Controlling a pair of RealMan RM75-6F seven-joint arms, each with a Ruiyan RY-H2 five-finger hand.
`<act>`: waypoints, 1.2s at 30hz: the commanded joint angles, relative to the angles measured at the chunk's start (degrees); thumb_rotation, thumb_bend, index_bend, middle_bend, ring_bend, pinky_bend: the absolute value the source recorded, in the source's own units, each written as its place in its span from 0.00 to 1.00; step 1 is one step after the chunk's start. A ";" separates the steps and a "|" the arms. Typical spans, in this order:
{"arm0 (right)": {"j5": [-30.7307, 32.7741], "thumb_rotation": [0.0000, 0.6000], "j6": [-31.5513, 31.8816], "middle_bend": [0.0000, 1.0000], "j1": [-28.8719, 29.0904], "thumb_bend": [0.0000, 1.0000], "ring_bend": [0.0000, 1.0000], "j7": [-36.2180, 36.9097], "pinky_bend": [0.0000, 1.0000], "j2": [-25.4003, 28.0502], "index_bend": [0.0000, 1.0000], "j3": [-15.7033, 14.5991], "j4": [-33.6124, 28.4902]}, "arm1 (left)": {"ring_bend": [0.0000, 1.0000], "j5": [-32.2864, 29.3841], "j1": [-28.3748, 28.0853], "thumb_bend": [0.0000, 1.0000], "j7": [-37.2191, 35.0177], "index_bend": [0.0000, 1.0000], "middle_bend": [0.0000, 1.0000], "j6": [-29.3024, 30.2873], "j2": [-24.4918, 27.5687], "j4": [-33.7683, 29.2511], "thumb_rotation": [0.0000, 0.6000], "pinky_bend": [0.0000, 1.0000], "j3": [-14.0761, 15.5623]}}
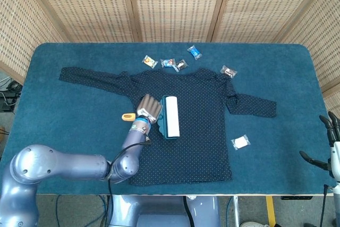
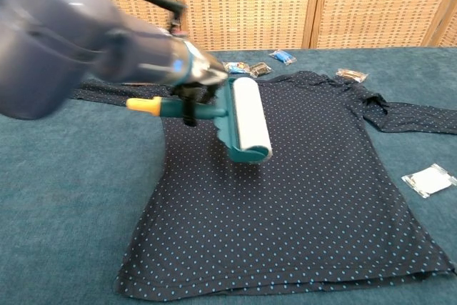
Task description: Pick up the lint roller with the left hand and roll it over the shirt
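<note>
Wicker screens behind, blue-covered table (image 1: 64, 110) in front, dark dotted shirt (image 1: 191, 131) spread flat on it, collar toward the screens, hem toward the robot.

Left hand (image 1: 149, 109) is closed around the roller (image 1: 171, 117) handle, fingers wrapped over the teal grip, yellow end cap poking out on the far-left side of the hand. Chest view shows the same hold: roller (image 2: 246, 119) held by left hand (image 2: 187, 80), shirt (image 2: 300, 205) below.

Key relation: white drum sits just right of the hand, over the shirt's upper-left chest, near the shirt's centre line. Drum's long axis runs roughly collar-to-hem; the handle runs across it, left-right. So rolling direction is sideways across the shirt, toward the right sleeve or back to the left edge. Whether the drum touches the cloth here or rides just above it, cannot tell; in the chest view it looks slightly tilted, near end lower.

Most unrolled cloth lies right of and below the drum: centre chest, right side, hem area. Judgement: the next stroke wants a push right with the drum kept flat and pressed down, else only one end picks up lint.

Right hand (image 1: 330, 147) hangs at the table's far right edge, fingers spread, holding nothing, well apart from the shirt. The left is the only hand in reach of the job.

Small wrappers (image 1: 171, 63) lie above the collar, and a white packet (image 1: 240, 142) lies right of the shirt.
</note>
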 commanded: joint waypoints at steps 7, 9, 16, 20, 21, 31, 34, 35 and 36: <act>-1.31 1.00 0.51 0.00 0.09 0.11 0.00 -3.00 0.00 -0.39 0.13 -0.70 -1.11 | 0.64 12.64 10.77 0.87 -13.48 0.89 0.76 -2.23 9.22 -6.74 1.00 0.64 7.79; -1.83 1.00 0.88 0.00 0.10 0.11 0.00 -3.99 0.00 -0.47 0.13 -0.89 -1.55 | 0.64 16.34 13.08 0.87 -16.89 0.89 0.76 -2.65 11.23 -7.62 1.00 0.63 9.31; -3.33 1.00 1.68 0.00 0.19 0.11 0.00 -6.50 0.00 -0.83 0.13 -1.50 -2.69 | 0.64 28.25 19.50 0.86 -27.63 0.89 0.75 -3.87 17.84 -10.64 1.00 0.60 12.35; -4.56 1.00 2.53 0.00 0.16 0.11 0.00 -7.89 0.00 -0.96 0.13 -1.89 -3.42 | 0.64 34.53 23.08 0.86 -32.98 0.88 0.74 -3.51 20.41 -11.15 1.00 0.58 14.04; -4.74 1.00 2.71 0.00 0.14 0.11 0.00 -8.10 0.00 -0.96 0.13 -1.93 -3.58 | 0.64 35.39 23.60 0.86 -33.79 0.88 0.74 -3.51 20.63 -11.07 1.00 0.57 14.29; -7.41 1.00 4.45 0.00 -0.10 0.11 0.00 -11.70 0.00 -1.21 0.13 -2.99 -5.74 | 0.26 44.64 30.39 0.63 -42.97 0.18 0.25 -0.58 21.05 -7.55 1.00 0.26 16.17; -7.63 1.00 4.54 0.00 -0.08 0.11 0.00 -12.43 0.00 -1.34 0.13 -3.10 -5.96 | 0.04 45.57 31.75 0.55 -44.19 0.01 0.04 0.87 21.09 -6.74 1.00 0.10 15.88; -7.64 1.00 4.50 0.00 -0.05 0.11 0.00 -12.61 0.00 -1.38 0.13 -3.12 -5.97 | 0.01 45.60 32.09 0.53 -44.84 0.00 0.01 1.01 21.10 -6.59 1.00 0.05 15.57; -7.64 1.00 4.47 0.00 -0.05 0.11 0.00 -12.77 0.00 -1.41 0.13 -3.16 -5.95 | 0.00 45.62 32.40 0.50 -45.50 0.00 0.00 1.10 21.10 -6.41 1.00 0.02 15.24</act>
